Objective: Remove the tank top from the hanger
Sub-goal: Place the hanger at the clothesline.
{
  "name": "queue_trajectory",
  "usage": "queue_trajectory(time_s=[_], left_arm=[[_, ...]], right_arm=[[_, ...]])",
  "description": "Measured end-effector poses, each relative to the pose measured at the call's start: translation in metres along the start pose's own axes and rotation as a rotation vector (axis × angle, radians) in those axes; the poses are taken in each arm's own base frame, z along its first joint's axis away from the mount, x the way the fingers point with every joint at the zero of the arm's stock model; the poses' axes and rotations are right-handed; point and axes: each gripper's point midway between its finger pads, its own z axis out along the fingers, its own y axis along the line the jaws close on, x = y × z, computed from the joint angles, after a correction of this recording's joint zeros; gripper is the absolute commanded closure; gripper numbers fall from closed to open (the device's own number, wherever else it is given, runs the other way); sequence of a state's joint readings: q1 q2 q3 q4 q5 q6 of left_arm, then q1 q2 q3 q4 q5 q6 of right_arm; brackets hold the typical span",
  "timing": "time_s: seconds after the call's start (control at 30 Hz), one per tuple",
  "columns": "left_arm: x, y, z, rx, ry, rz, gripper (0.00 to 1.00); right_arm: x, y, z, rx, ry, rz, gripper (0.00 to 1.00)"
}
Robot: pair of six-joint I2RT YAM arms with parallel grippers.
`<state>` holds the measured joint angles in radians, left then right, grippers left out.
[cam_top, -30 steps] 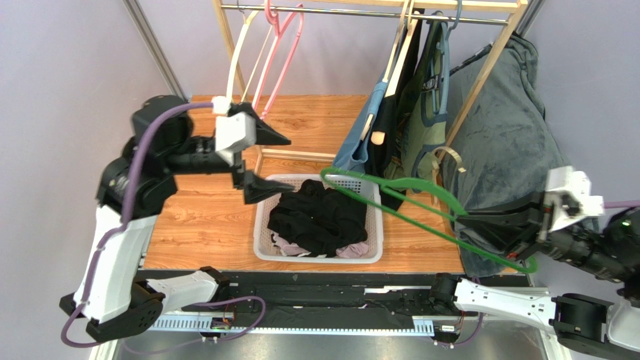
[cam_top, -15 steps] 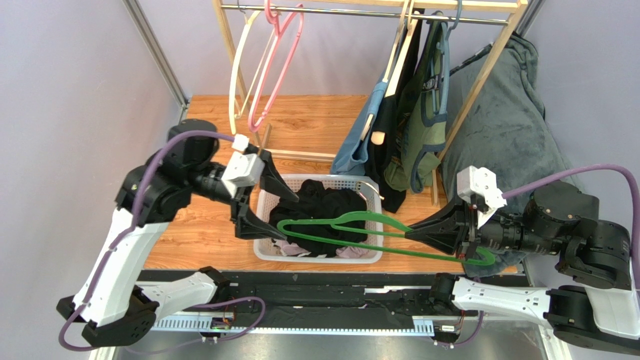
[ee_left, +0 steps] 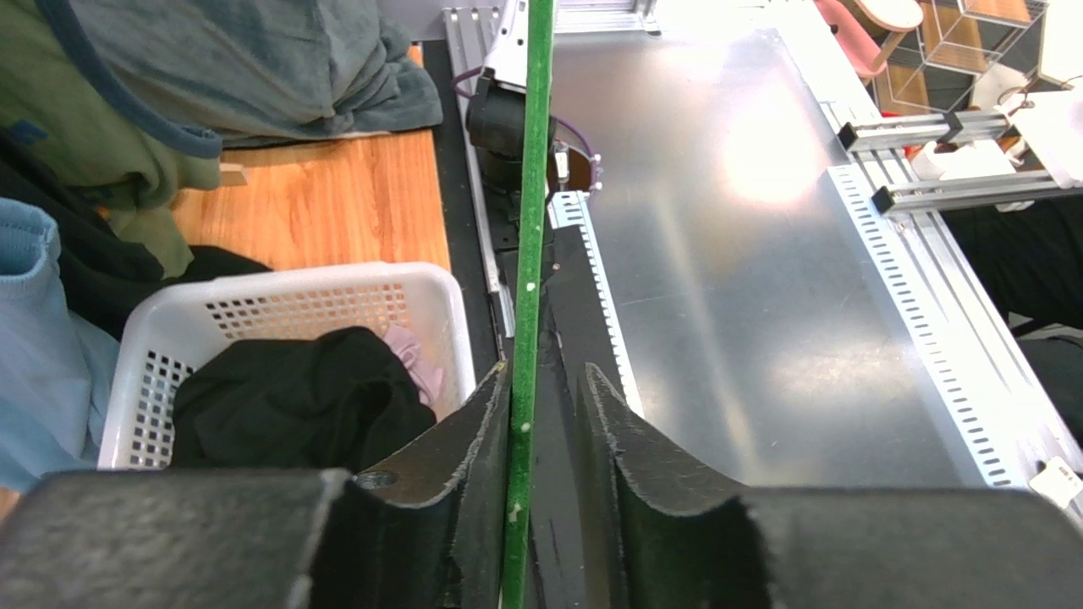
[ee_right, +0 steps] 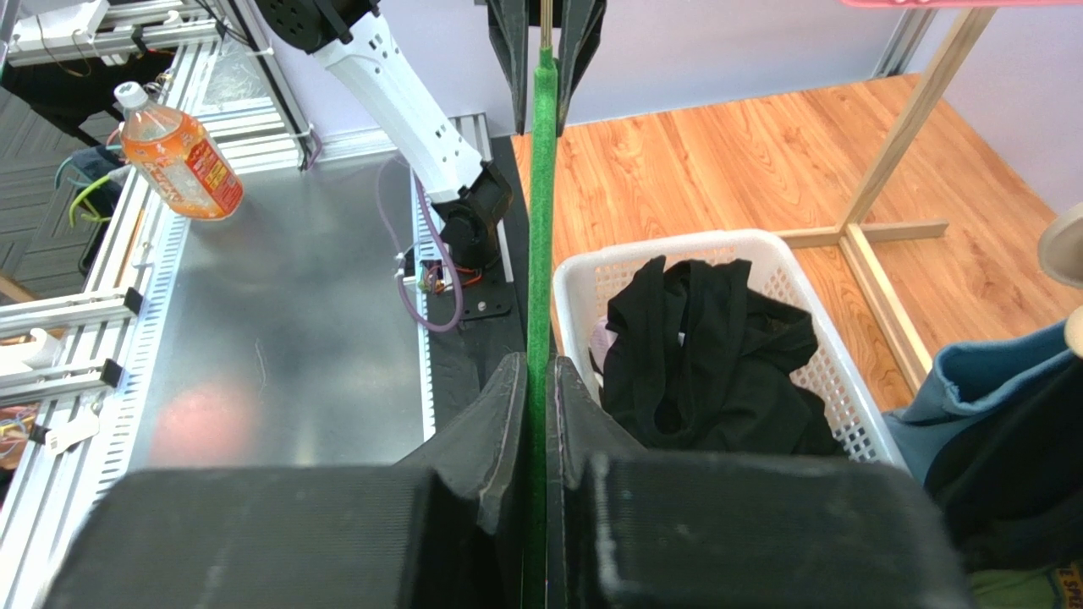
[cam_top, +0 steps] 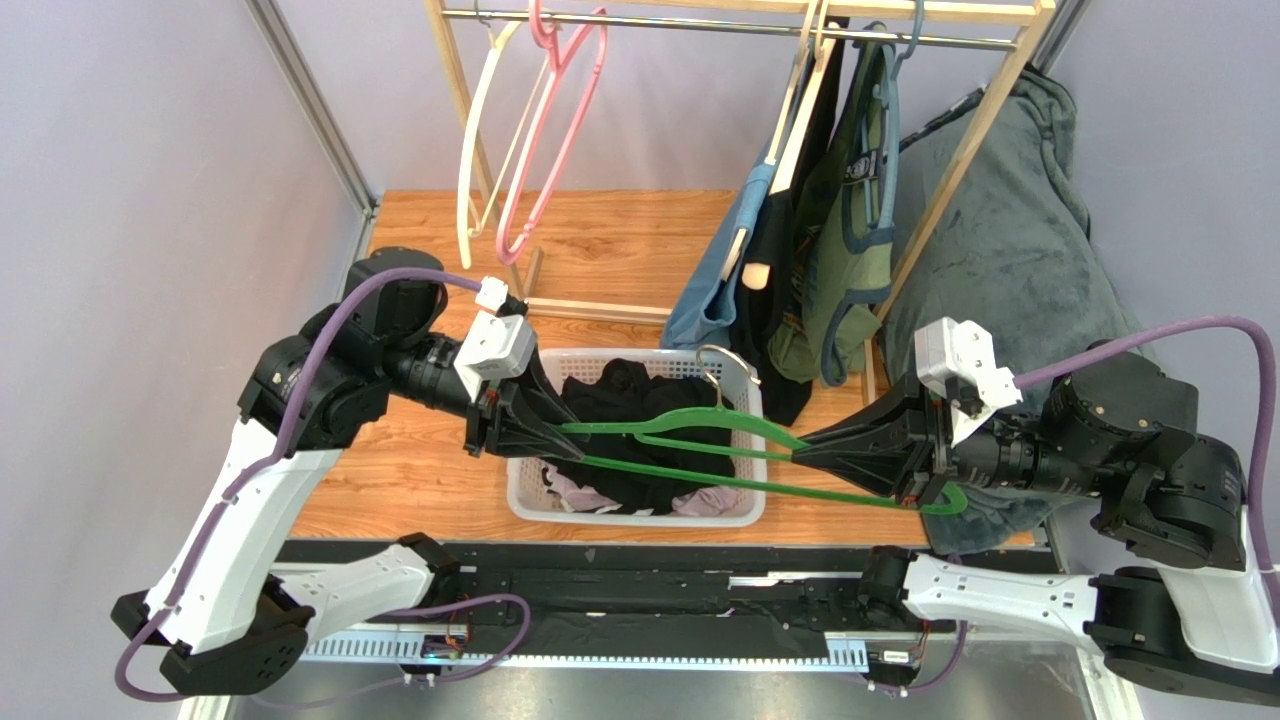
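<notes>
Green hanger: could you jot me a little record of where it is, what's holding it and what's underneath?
Item: green hanger, bare, nothing hanging on it
Position: roughly level, above the basket
One end: right claw shut on it
Other end: left claw, a finger on either side, with a gap showing on one side
Underneath: white laundry basket with a black garment in it
Behind: wooden clothes rack

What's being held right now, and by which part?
The green hanger: the right gripper clamps one end; the left gripper brackets the other end with a gap showing, so its grip is unclear.
</notes>
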<state>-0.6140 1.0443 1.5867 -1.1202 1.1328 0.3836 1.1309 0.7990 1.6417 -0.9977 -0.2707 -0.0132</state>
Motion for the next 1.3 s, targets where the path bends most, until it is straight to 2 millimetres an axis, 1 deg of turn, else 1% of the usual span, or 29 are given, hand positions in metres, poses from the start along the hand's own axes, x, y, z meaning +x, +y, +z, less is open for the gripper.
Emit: queue_trajectory(time_s=[0.03,0.07,0.17,0.3,0.33,0.37,0.43,0.47,0.53,0.57,0.63,0.67,0.73,0.8,0.83,0.87,0.93,1.0,1.07,1.13,1.23,1.3], left_arm=[[0.0,0.0,0.0,0.001,-0.001,0.002,0.72],[0.0,-0.001,0.0,0.0,-0.001,0.003,0.81],[-0.001,-0.001,-0.001,-0.004,-0.001,0.005,1.0],[0.0,0.0,-0.002,-0.024,0.004,0.011,1.0],[0.0,0.001,-0.003,-0.033,0.007,0.013,1.0],[0.0,0.002,-0.003,-0.04,0.009,0.015,1.0],[-0.003,0.004,-0.005,-0.063,0.012,0.028,1.0],[-0.005,0.005,-0.006,-0.071,0.012,0.036,1.0],[-0.009,0.004,-0.009,-0.092,0.012,0.054,1.0],[-0.011,0.003,-0.011,-0.108,0.013,0.062,1.0],[-0.017,-0.003,-0.018,-0.135,0.008,0.089,1.0],[-0.021,-0.008,-0.024,-0.158,0.004,0.109,1.0],[-0.029,-0.019,-0.034,-0.191,-0.011,0.153,1.0],[-0.04,-0.031,-0.046,-0.239,-0.035,0.215,1.0],[-0.045,-0.037,-0.052,-0.266,-0.048,0.244,1.0],[-0.049,-0.041,-0.058,-0.295,-0.056,0.269,1.0],[-0.058,-0.053,-0.072,-0.376,-0.079,0.331,1.0],[-0.063,-0.062,-0.084,-0.443,-0.094,0.372,1.0],[-0.065,-0.067,-0.093,-0.513,-0.103,0.398,1.0],[-0.065,-0.067,-0.102,-0.585,-0.107,0.4,1.0],[-0.062,-0.061,-0.11,-0.684,-0.118,0.375,1.0],[-0.051,-0.05,-0.115,-0.761,-0.122,0.322,1.0]], right_arm=[[-0.001,0.0,0.0,0.001,-0.005,-0.003,1.0],[-0.003,-0.001,0.001,0.003,-0.011,-0.006,1.0],[-0.004,-0.001,0.002,0.005,-0.019,-0.008,1.0],[-0.003,-0.003,0.003,0.01,-0.019,-0.008,1.0],[-0.002,-0.003,0.003,0.012,-0.019,-0.008,0.98],[-0.002,-0.004,0.003,0.016,-0.019,-0.008,0.91],[-0.002,-0.006,0.003,0.027,-0.026,-0.009,0.84],[-0.003,-0.007,0.001,0.036,-0.033,-0.011,0.72],[-0.005,-0.011,-0.001,0.062,-0.047,-0.01,0.65],[-0.006,-0.014,-0.004,0.086,-0.056,-0.013,0.6],[-0.01,-0.02,-0.014,0.131,-0.084,-0.015,0.53],[-0.014,-0.024,-0.022,0.166,-0.111,-0.02,0.49],[-0.022,-0.03,-0.038,0.226,-0.163,-0.025,0.47],[-0.031,-0.04,-0.06,0.311,-0.232,-0.028,0.5],[-0.036,-0.045,-0.073,0.358,-0.274,-0.026,0.52],[-0.041,-0.049,-0.084,0.395,-0.307,-0.023,0.57],[-0.05,-0.06,-0.108,0.492,-0.391,-0.013,0.59],[-0.055,-0.071,-0.128,0.58,-0.452,0.004,0.59],[-0.056,-0.079,-0.141,0.647,-0.483,0.02,0.56],[-0.056,-0.087,-0.147,0.703,-0.496,0.035,0.54],[-0.052,-0.095,-0.148,0.755,-0.481,0.047,0.5],[-0.051,-0.098,-0.146,0.772,-0.474,0.053,0.5]])
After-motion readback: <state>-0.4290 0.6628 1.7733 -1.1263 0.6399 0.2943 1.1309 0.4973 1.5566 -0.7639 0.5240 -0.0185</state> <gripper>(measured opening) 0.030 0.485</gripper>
